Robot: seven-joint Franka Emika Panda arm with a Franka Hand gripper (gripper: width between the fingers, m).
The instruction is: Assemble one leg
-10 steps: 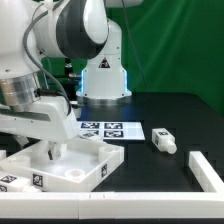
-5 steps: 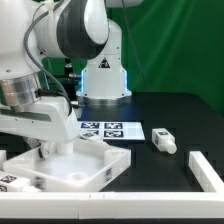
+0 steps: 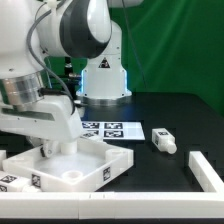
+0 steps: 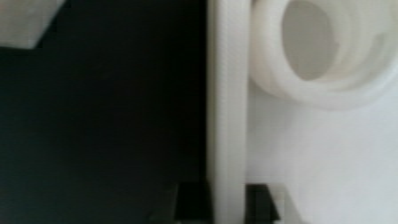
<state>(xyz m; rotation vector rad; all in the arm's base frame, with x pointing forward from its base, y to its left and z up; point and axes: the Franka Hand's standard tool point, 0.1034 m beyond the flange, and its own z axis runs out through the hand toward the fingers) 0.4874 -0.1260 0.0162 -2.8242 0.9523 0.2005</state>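
My gripper is shut on the far-left wall of the large white square tabletop, which lies flat on the black table. In the wrist view the two dark fingertips straddle that white wall, with the gripper closed on it, and a round socket shows inside the tabletop. One leg, a short white post with a tag, lies on the table at the exterior view's right. A second leg lies at the front left, beside the tabletop.
The marker board lies behind the tabletop, in front of the robot base. A long white bar runs along the table's front edge. A green backdrop stands behind.
The tabletop has slid a little toward the exterior view's right with my gripper holding its wall. The legs have not moved.
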